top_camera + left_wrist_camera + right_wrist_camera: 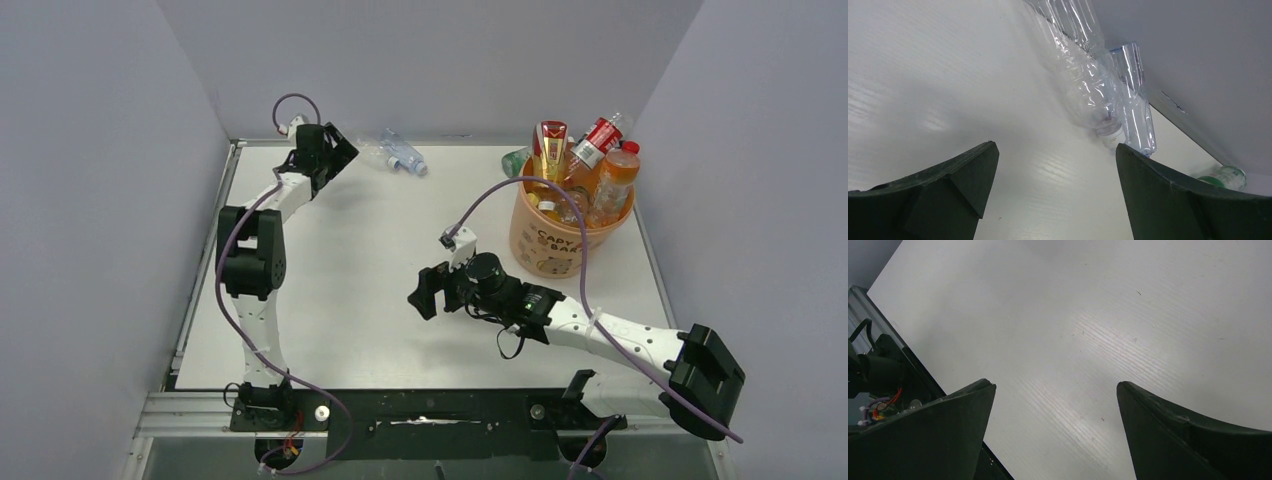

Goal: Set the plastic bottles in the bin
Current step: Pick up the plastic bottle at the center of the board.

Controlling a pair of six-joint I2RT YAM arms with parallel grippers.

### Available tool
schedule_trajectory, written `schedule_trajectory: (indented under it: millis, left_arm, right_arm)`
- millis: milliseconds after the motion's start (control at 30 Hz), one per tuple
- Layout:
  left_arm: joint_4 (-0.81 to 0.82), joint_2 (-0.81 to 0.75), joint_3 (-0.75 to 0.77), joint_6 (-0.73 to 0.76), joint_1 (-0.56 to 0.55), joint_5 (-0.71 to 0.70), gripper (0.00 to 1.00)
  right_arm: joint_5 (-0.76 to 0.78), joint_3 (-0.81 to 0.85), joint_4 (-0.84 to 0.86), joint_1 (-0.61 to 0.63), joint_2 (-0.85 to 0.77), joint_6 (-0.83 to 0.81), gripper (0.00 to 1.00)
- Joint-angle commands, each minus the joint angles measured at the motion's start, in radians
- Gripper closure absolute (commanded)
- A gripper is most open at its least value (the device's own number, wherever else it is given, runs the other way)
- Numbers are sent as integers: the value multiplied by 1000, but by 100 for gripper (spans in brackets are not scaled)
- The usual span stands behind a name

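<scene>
The pale-orange bin (545, 245) stands at the back right and holds several bottles, among them an orange one (612, 180) and a red-labelled one (597, 140). Two clear crushed bottles (400, 153) lie against the back wall; in the left wrist view they are one clear bottle (1088, 85) and a second beside it (1135, 100). A green bottle (515, 160) lies behind the bin, also in the left wrist view (1225, 176). My left gripper (345, 150) (1055, 150) is open and empty, just left of the clear bottles. My right gripper (422, 292) (1055, 385) is open and empty over bare table, left of the bin.
Grey walls close in the table at the back and both sides. A metal rail (205, 260) runs along the table's left edge. The left arm's base and wiring (873, 380) show in the right wrist view. A purple cable (520, 185) arcs from the right wrist past the bin.
</scene>
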Motion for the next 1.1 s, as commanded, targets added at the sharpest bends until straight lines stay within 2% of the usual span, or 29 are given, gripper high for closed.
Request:
schedule_trajectory:
  millis: [0, 133, 433, 833, 1067]
  left_arm:
    - [173, 24, 32, -34, 12, 40, 11]
    - [234, 92, 83, -75, 12, 70, 11]
    - [178, 264, 274, -193, 5, 56, 11]
    - [251, 459, 440, -327, 0, 103, 11]
    - [237, 565, 560, -359, -5, 123, 11]
  right_arm:
    - [-13, -4, 92, 5, 11, -5, 2]
    - [-15, -3, 92, 4, 11, -2, 2]
    - [-23, 8, 77, -6, 12, 5, 2]
    - [-44, 0, 88, -26, 12, 8, 2]
    - [-66, -9, 101, -44, 11, 11, 2]
